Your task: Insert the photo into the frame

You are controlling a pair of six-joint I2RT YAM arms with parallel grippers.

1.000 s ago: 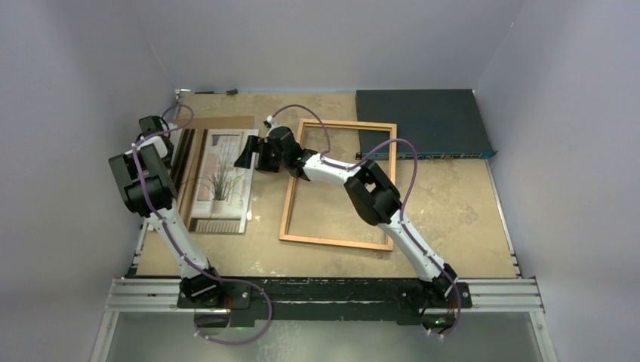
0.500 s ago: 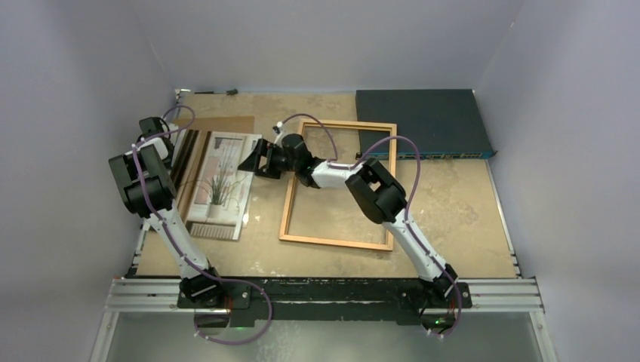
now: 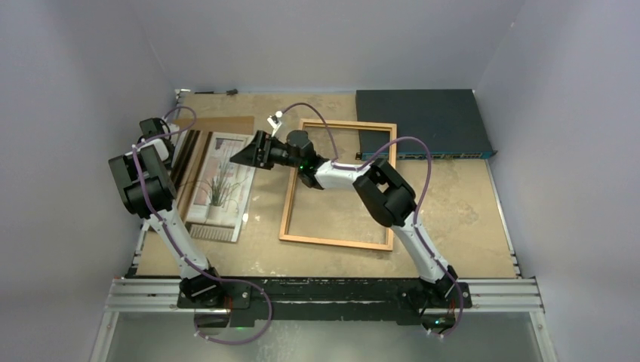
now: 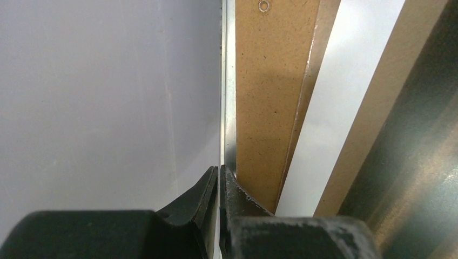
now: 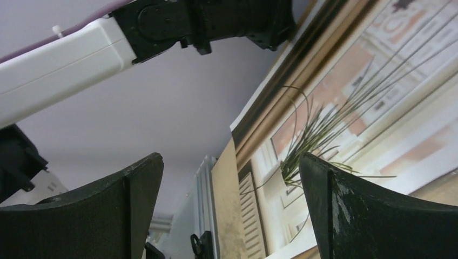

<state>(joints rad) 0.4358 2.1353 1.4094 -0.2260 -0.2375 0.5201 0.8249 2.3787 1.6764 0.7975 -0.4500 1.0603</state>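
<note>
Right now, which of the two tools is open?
The right tool, its jaws spread wide toward the photo; the left tool is pinched shut.

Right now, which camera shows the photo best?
The top external view: nearly the whole photo shows, left of the frame. The right wrist view catches only part of its plant picture, close up. The left wrist view shows a white strip, possibly its edge.

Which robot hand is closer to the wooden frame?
Right. The right gripper is just left of the frame; the left gripper is farther left, past the photo.
</note>
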